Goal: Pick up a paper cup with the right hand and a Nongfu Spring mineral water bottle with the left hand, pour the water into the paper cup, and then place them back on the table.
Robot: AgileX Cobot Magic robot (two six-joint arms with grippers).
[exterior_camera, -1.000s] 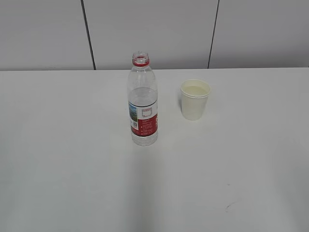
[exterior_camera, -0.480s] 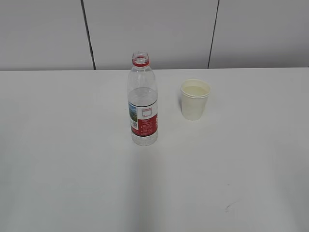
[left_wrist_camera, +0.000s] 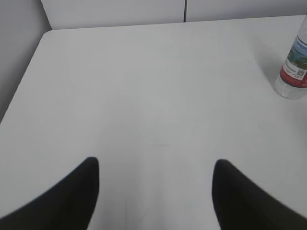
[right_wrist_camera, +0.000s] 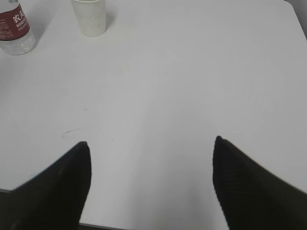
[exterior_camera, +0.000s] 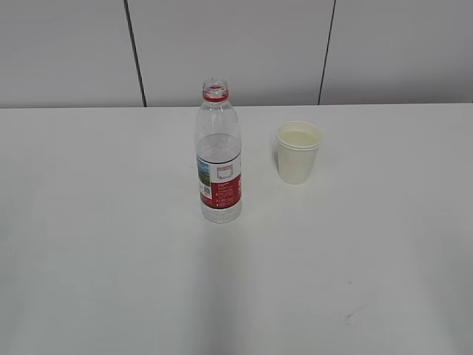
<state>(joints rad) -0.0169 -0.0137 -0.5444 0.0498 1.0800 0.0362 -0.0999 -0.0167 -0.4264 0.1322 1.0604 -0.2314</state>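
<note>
Two task items stand upright on the table (exterior_camera: 111, 259), and you can take the Nongfu Spring mineral water bottle (exterior_camera: 218, 159) as your landmark. It is uncapped, its red neck ring showing, part filled with water (exterior_camera: 218, 148). The paper cup (exterior_camera: 298, 152) stands near the bottle on its right and slightly farther back, apart from it, with pale liquid visible inside.

Left hand (left_wrist_camera: 156, 191): jaws spread wide, nothing between them, over bare table. From your left wrist camera the bottle sits far ahead and to the right at the picture's edge, well apart from the fingertips.

Right hand (right_wrist_camera: 151, 184): jaws spread wide, nothing held. From your right wrist camera the cup and bottle sit far ahead and to the left, well apart from the fingertips. A thin scuff mark (right_wrist_camera: 76, 130) lies on the table, nearer this hand than the bottle.
</note>
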